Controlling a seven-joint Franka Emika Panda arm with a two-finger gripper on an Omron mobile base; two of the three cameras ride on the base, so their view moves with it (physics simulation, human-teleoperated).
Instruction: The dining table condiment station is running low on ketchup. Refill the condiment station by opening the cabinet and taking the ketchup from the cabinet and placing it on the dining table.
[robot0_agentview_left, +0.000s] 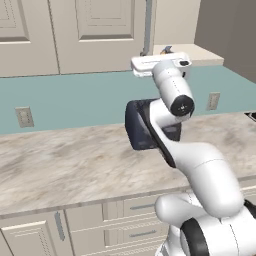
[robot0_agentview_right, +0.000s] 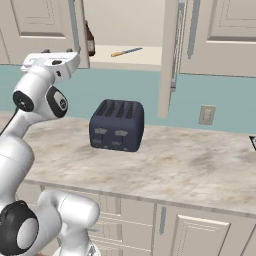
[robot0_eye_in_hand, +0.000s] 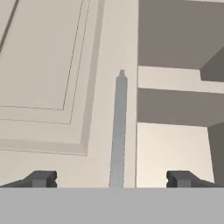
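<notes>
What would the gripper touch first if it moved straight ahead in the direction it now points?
Most likely the grey bar handle of the cabinet door, which stands between the open gripper's fingertips; how far off is unclear.

Base views look forward-down from behind arm, left and right; share counter (robot0_agentview_left: 75, 165), cabinet (robot0_agentview_right: 125, 55). Hand view close on door handle (robot0_eye_in_hand: 118, 131), facing cabinet.
</notes>
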